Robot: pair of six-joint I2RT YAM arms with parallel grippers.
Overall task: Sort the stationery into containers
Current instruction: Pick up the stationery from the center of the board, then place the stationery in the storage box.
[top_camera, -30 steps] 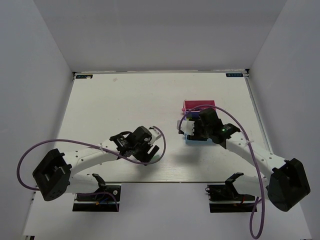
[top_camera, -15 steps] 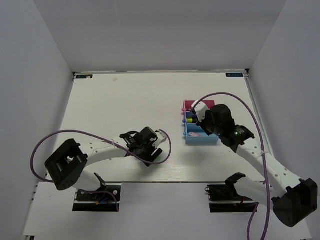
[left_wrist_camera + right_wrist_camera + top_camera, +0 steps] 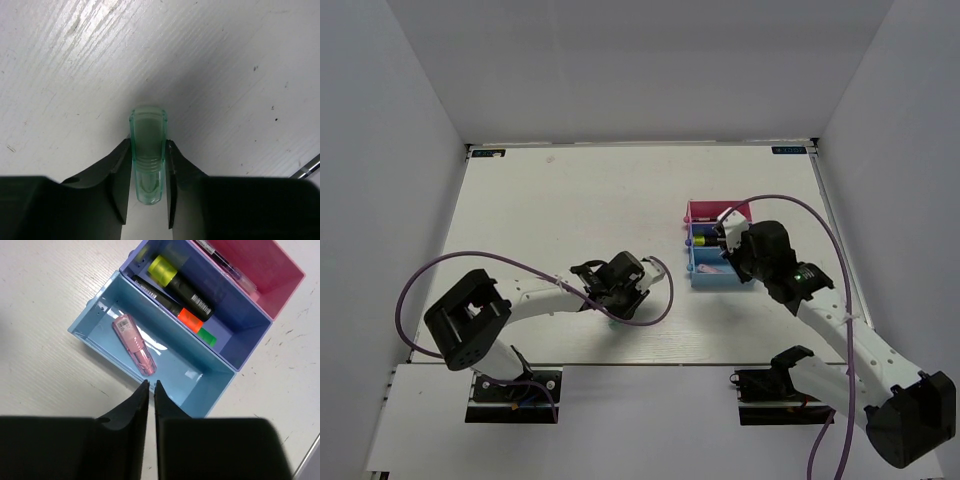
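My left jaws pinch the translucent green capsule (image 3: 147, 150) by its sides. Its near end is sunk between them, and I can't tell whether it touches the white surface (image 3: 225, 75). From overhead the wrist hides most of it. My right jaws are pressed almost together on nothing, above the light blue bin (image 3: 175, 356), where a pink capsule (image 3: 134, 344) lies. Three highlighters (image 3: 187, 290) fill the dark blue bin (image 3: 240, 335). The pink bin (image 3: 270, 270) is cut off at the frame edge and holds a thin pen (image 3: 225, 265).
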